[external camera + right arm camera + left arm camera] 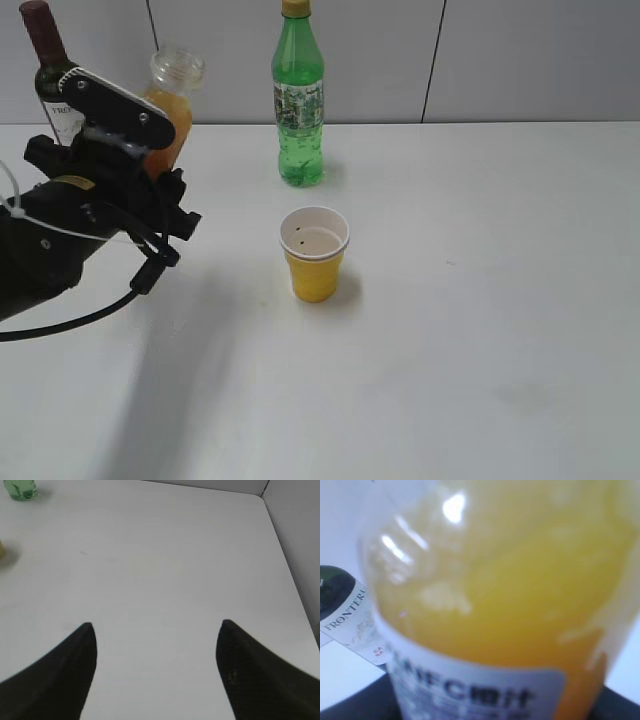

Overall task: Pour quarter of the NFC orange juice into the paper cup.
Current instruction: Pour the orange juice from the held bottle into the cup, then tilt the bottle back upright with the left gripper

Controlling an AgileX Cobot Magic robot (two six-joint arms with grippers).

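The NFC orange juice point(172, 105) is a small clear bottle of orange liquid with a white-and-black label. It leans slightly to the right at the back left. My left gripper point(148, 140) is shut on its lower body. The bottle fills the left wrist view point(510, 595), blurred and very close. The paper cup point(314, 265), yellow outside and white inside with a few dark specks, stands upright in the middle of the table, to the right of and nearer than the bottle. My right gripper point(155, 630) is open and empty above bare table and does not show in the exterior view.
A dark wine bottle point(52, 80) stands just left of and behind the juice; it also shows in the left wrist view point(340, 600). A tall green bottle point(298, 100) stands behind the cup; its base shows in the right wrist view point(20, 489). A grey wall runs along the table's far edge.
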